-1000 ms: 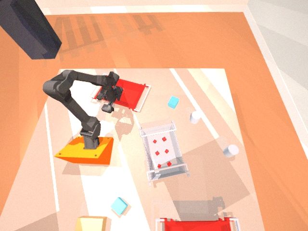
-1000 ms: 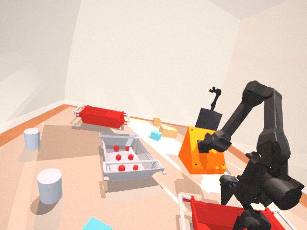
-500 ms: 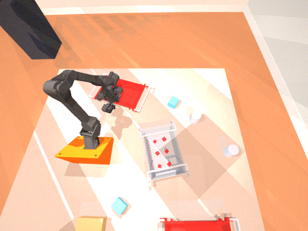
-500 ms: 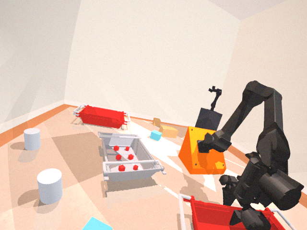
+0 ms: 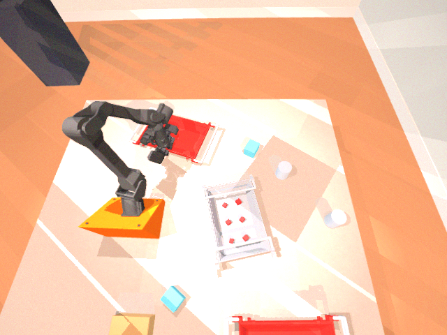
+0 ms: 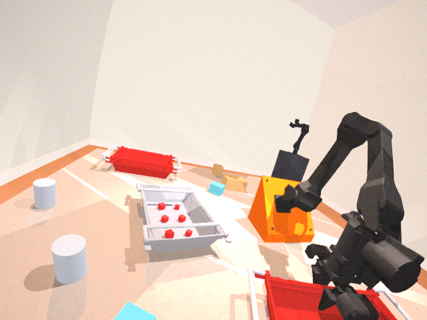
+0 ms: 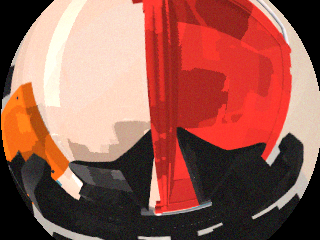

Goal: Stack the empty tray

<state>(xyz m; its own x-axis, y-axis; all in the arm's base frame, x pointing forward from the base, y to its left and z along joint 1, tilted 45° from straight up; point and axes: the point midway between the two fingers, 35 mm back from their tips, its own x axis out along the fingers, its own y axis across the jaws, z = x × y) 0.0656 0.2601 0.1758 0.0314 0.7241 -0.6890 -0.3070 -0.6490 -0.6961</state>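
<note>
From left to right in the top view, first is the gripper [image 5: 165,143] [image 6: 319,287] [image 7: 166,131]. Its fingers are partly closed, one on each side of a long wall of the empty tray [image 5: 189,138] [image 6: 289,299] [image 7: 225,100]; I cannot tell whether they already press on it. If they close while off-centre, I think one finger may push the wall and make the tray slide or turn. This tray is on the table, well apart from the loaded tray. As the hold is on one side only, the far side may hang down when lifted, and a weak grip would let it rotate.

Next is the loaded tray [image 5: 259,212] [image 6: 186,243], with red blocks [image 5: 242,219] [image 6: 181,218] inside. Its two bars [image 5: 243,244] [image 6: 184,226] lie across the top (so that step looks done). A tilted tray could knock a bar outward, or miss one bar and drop one end among the blocks.

Further right, the cyan cube [image 5: 251,148] [image 6: 136,313] and the near cylinder [image 5: 284,169] [image 6: 69,260] could be hit, if the carry goes low and wide.
</note>
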